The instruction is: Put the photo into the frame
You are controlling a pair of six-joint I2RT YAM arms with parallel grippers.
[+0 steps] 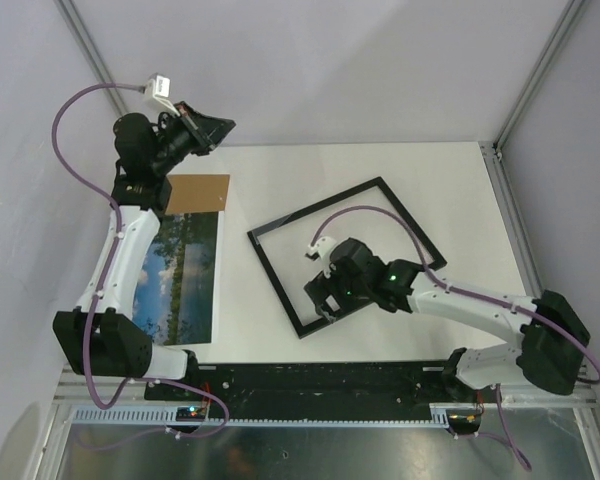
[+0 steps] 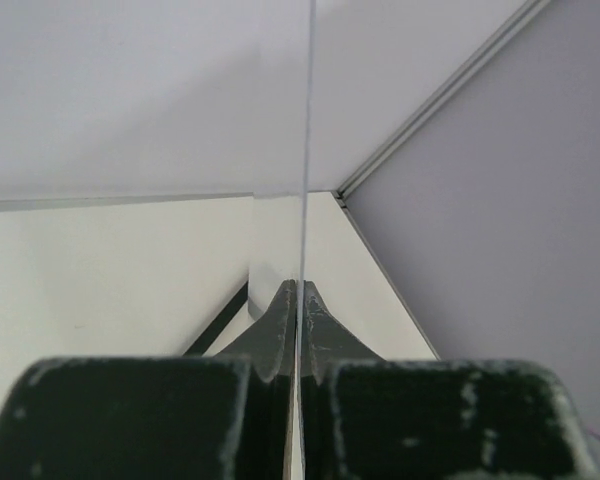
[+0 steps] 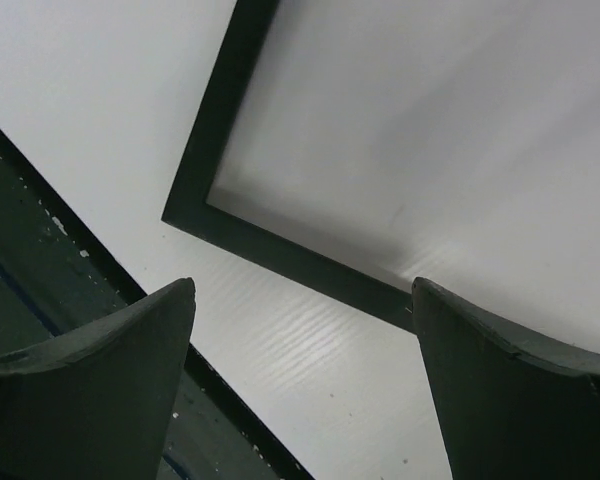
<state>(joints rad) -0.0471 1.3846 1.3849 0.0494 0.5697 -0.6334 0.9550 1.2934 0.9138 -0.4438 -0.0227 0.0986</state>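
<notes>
Right pincer (image 1: 320, 300) over frame (image 1: 316, 206) corner

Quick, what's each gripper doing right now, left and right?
Left gripper: shut on a thin clear pane, seen edge-on.
Right gripper: open, holding nothing, over a corner of the frame.

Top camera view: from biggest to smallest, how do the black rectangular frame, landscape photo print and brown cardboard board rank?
1. Black rectangular frame
2. Landscape photo print, partly covered
3. Brown cardboard board
</notes>
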